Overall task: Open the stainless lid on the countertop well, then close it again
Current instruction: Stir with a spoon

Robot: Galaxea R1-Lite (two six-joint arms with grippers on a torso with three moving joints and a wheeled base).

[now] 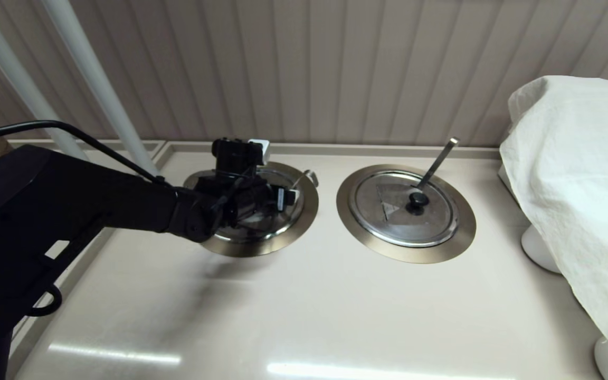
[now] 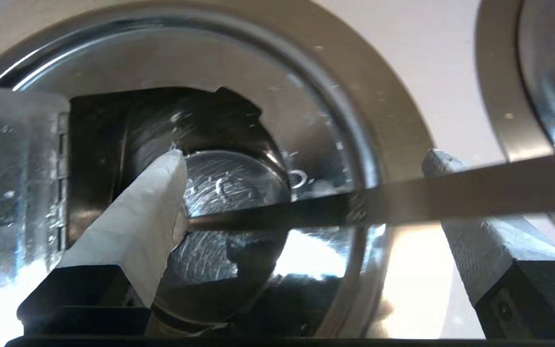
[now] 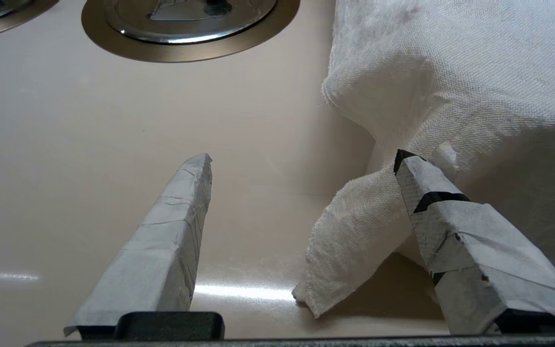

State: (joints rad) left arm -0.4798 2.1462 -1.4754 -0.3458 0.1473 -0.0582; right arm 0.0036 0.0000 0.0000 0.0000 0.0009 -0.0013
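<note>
My left gripper (image 1: pixel 283 198) (image 2: pixel 304 156) hangs open over the left countertop well, whose bronze-grey flange (image 1: pixel 304 221) (image 2: pixel 393 120) rings it. In the left wrist view one half of the stainless lid (image 2: pixel 15 193) stands tilted up along its hinge. The well's dark inside is exposed, with the ladle bowl (image 2: pixel 229 183) in it. The thin ladle rod (image 2: pixel 427 197) crosses between my spread fingers (image 2: pixel 152 212), and its hook tip (image 1: pixel 310 176) pokes out at the well's far side. The lid's knob is hidden. My right gripper (image 3: pixel 304 156) is open above the counter, out of the head view.
The twin well (image 1: pixel 462 232) (image 3: pixel 186 50) lies to the right, its lid (image 1: pixel 388 211) shut, with a flat ladle handle (image 1: pixel 438 158). A white cloth (image 1: pixel 573 184) (image 3: pixel 451 86) covers things at the right edge. White poles (image 1: pixel 98 89) and the panelled wall stand behind.
</note>
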